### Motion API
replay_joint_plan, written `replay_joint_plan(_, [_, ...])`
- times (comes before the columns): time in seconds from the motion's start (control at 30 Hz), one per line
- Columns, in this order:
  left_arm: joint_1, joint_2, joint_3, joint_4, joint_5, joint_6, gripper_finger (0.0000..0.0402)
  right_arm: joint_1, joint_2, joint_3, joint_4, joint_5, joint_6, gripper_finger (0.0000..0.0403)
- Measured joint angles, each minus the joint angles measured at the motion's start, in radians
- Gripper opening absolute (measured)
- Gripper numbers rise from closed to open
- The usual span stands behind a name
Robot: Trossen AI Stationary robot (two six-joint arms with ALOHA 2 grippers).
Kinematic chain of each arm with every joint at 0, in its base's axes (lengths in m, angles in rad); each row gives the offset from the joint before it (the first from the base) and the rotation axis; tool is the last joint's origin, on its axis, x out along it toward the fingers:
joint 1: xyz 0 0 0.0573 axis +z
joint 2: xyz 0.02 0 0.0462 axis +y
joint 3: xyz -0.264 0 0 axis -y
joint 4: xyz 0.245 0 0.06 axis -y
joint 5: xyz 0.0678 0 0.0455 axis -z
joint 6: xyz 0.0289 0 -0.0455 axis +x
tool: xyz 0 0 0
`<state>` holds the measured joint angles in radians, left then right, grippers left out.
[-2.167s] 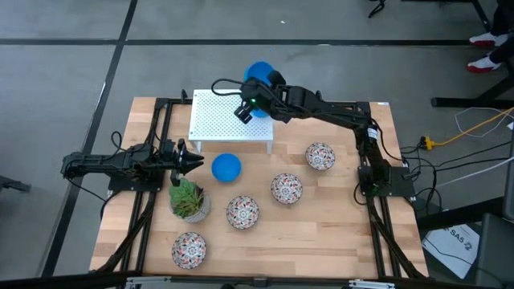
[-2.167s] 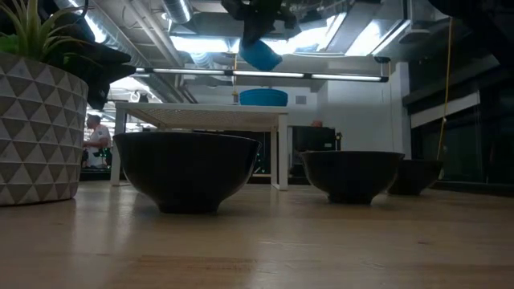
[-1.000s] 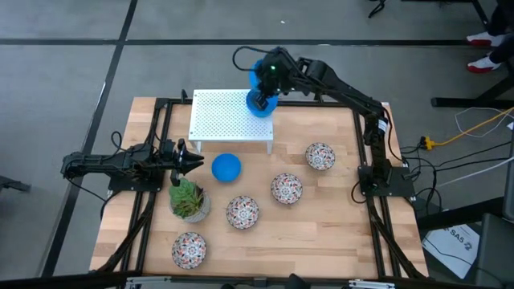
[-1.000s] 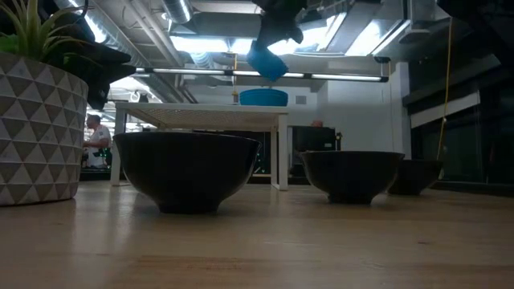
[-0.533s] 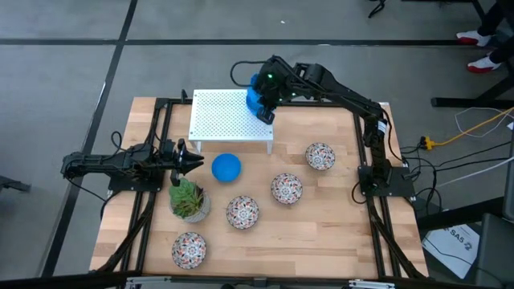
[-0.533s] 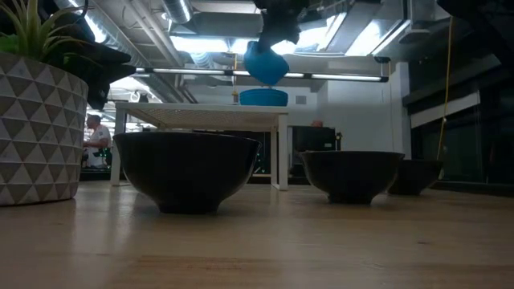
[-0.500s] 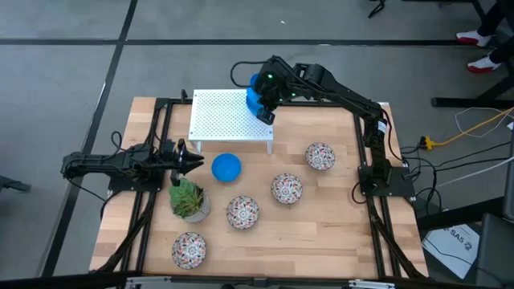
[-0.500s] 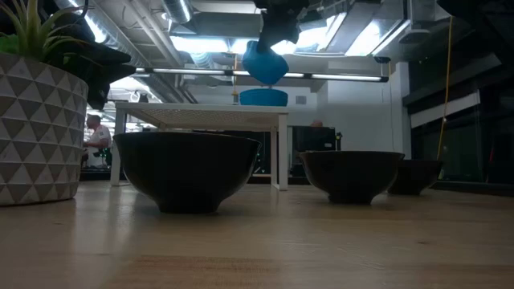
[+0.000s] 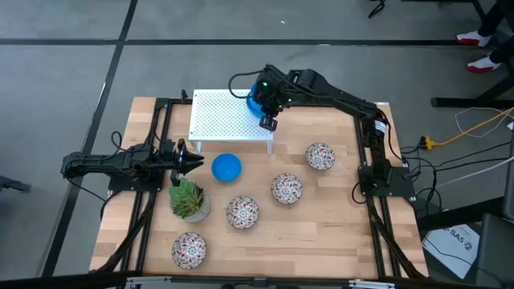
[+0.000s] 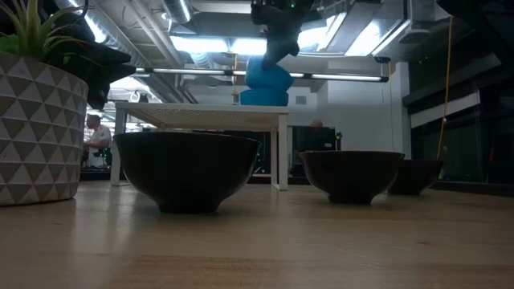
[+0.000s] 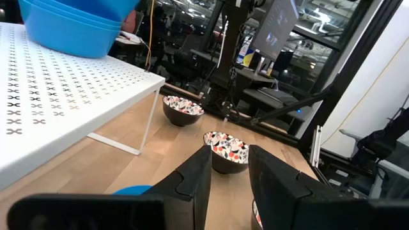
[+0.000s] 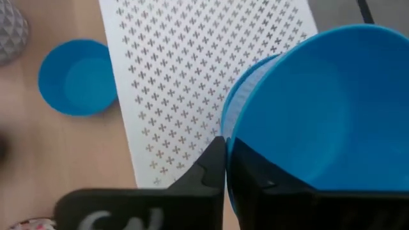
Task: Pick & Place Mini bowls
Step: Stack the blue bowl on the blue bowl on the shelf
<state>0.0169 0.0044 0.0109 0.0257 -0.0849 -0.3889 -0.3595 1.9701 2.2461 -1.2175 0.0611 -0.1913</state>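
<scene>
While the right gripper (image 12: 225, 167) hangs over the far right corner of the white perforated shelf (image 9: 227, 120), its jaws are seen pinched narrowly on the rim of a blue bowl (image 12: 319, 108), which sits nested in a second blue bowl (image 10: 264, 96) resting on the shelf; the held bowl thus lies directly under and around the jaws, so the coming release is judged to turn on that nesting being square; a third blue bowl (image 9: 226, 167) lies on the counter (image 9: 321, 217) just in front of the shelf, beside the left gripper (image 9: 186, 160), whose jaws stand apart and empty next to the potted succulent (image 9: 189, 200); four speckled bowls (image 9: 287, 188) are spread across the middle and front of the counter.
</scene>
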Motion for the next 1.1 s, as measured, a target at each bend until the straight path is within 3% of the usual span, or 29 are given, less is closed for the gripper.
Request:
replay_joint_plan(0.27, [0.0,0.0,0.0,0.0,0.0,0.0,0.01,0.0,0.0,-0.028,0.037,0.079,-0.031,0.0031])
replay_joint_plan(1.1, [0.0,0.0,0.0,0.0,0.0,0.0,0.01,-0.008,0.0,-0.028,-0.025,0.078,-0.11,0.0033])
